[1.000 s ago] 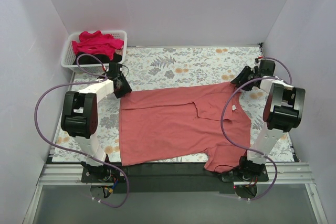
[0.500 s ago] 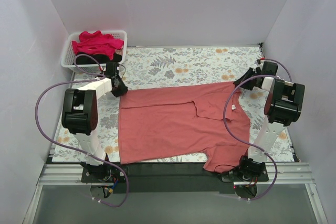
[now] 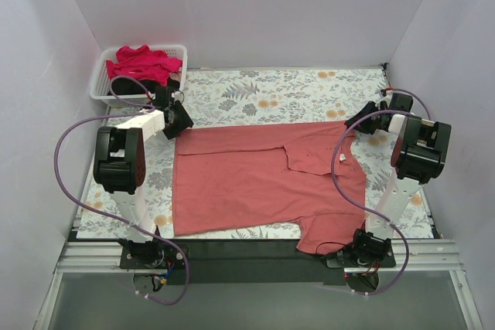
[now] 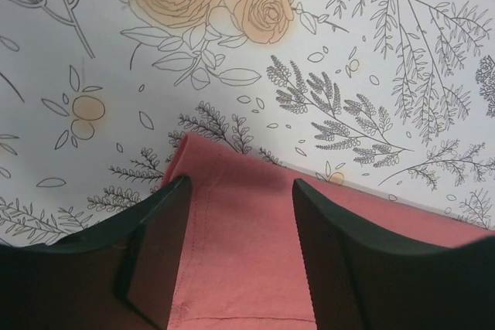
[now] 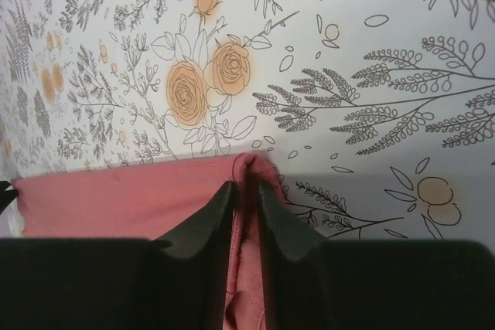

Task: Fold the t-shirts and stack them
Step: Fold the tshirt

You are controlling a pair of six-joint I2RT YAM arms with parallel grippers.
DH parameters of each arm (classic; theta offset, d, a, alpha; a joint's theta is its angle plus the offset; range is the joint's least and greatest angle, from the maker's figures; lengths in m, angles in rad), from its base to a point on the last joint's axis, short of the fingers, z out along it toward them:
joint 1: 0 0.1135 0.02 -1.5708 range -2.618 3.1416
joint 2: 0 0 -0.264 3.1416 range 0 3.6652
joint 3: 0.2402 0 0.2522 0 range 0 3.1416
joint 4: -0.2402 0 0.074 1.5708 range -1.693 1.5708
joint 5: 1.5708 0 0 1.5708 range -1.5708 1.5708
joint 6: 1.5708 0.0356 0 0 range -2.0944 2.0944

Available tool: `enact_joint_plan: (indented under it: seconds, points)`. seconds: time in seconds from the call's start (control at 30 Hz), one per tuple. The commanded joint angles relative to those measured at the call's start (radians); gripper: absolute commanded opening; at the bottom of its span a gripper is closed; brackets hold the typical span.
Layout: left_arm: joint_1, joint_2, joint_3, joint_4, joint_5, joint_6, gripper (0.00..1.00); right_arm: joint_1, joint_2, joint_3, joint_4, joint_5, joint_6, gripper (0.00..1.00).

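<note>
Dusty coral-red cloth t-shirt [image 3: 263,179] spread flat on floral tablecloth [image 3: 255,94]. Left gripper [image 4: 240,187] over its far left corner, jaws apart, nothing pinched. Right gripper [image 5: 247,191] at far right corner, jaws nipping raised cloth fold. Crimson-pink t-shirt [image 3: 139,63] heaped in white slatted plastic basket [image 3: 100,89].

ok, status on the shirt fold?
Copy: left hand open, straddling coral t-shirt at its far-left corner; right hand pinching the far-right edge. Shirt spread out, not yet folded. Nothing in the way.

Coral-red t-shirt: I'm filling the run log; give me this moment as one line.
plain coral-red cloth t-shirt: spread on flower-printed table cover | left gripper: open, astride a corner | right gripper: shut on edge fold
</note>
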Motion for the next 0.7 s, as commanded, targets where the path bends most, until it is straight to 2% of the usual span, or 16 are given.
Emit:
enact_joint_plan:
  seconds: [0.0, 0.13, 0.23, 0.33, 0.4, 0.53, 0.67]
  points:
    - [0.022, 0.026, 0.014, -0.032, -0.021, 0.024, 0.57, -0.008, -0.041, 0.031, 0.046, 0.004, -0.017, 0.3]
    - [0.006, -0.063, 0.029, -0.035, -0.007, 0.033, 0.7, 0.021, -0.205, -0.035, -0.003, 0.096, -0.034, 0.48]
    - [-0.023, -0.16, 0.028, -0.049, -0.005, 0.037, 0.76, 0.086, -0.335, -0.1, -0.089, 0.22, -0.071, 0.52]
    - [-0.079, -0.272, -0.001, -0.067, -0.016, 0.012, 0.78, 0.176, -0.469, -0.193, -0.149, 0.374, -0.089, 0.53]
    - [-0.148, -0.345, -0.03, -0.081, -0.021, -0.009, 0.79, 0.242, -0.527, -0.235, -0.183, 0.469, -0.089, 0.55]
    - [-0.322, -0.414, -0.085, -0.092, -0.013, -0.112, 0.79, 0.298, -0.687, -0.373, -0.217, 0.515, -0.042, 0.55]
    - [-0.541, -0.381, -0.096, -0.067, 0.007, -0.204, 0.76, 0.307, -0.805, -0.492, -0.226, 0.514, -0.016, 0.55]
